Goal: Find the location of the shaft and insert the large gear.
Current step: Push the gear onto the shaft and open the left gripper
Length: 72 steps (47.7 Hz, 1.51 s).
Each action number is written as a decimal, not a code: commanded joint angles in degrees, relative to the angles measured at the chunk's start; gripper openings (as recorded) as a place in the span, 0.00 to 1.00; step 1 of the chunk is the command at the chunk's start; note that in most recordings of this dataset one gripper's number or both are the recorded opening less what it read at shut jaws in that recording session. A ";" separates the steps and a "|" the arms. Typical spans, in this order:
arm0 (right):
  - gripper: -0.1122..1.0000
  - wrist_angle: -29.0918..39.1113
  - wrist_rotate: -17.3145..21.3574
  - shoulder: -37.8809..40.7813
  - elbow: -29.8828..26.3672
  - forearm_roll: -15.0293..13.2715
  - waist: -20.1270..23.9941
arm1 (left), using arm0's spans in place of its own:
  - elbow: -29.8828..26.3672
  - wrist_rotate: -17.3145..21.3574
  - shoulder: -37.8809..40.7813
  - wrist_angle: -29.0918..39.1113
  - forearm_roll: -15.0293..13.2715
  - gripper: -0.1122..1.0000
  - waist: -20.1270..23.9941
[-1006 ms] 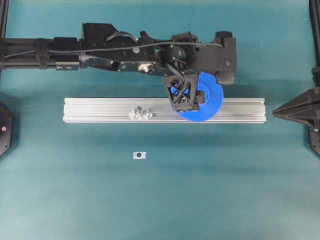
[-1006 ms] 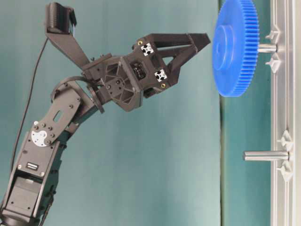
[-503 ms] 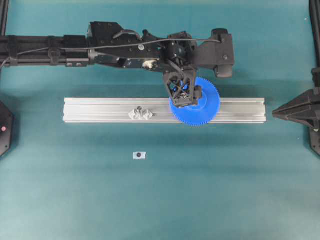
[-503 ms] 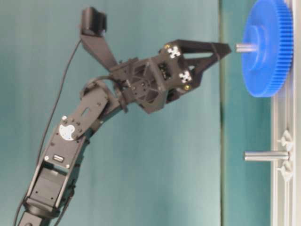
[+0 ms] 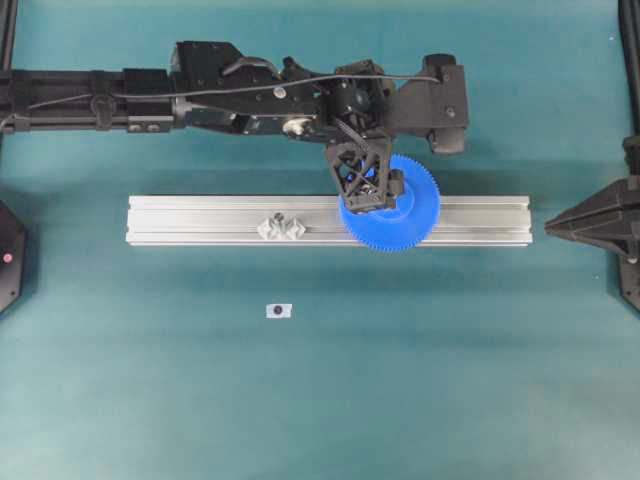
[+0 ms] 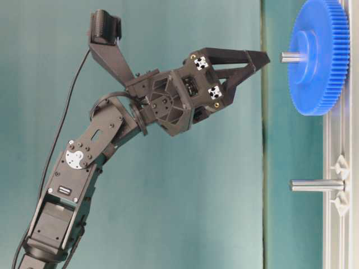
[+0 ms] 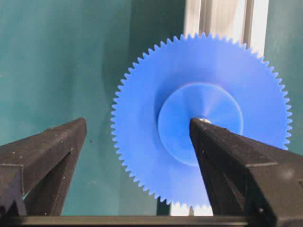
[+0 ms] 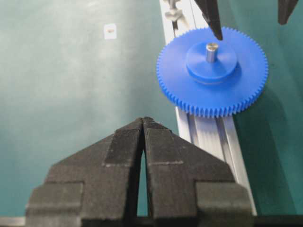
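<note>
on the shaft — large gear

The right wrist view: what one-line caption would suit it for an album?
Blue large gear seated on the shaft over the aluminium rail, right gripper shut in the foreground.

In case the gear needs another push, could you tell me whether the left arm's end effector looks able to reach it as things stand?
Probably yes: the left end effector hovers open just off the large gear, which sits on the shaft, with nothing visible between them.
</note>
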 commanded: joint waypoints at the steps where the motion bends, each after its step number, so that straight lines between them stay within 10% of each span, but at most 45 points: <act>1: 0.16 -0.44 0.70 0.44 -0.62 0.00 -0.18 | -0.97 -0.09 -2.55 -0.18 0.18 0.91 -0.18; 72: 0.16 -0.44 1.49 0.00 -0.70 -0.09 -0.09 | 21.27 -8.79 -24.79 -11.34 0.09 0.91 -5.63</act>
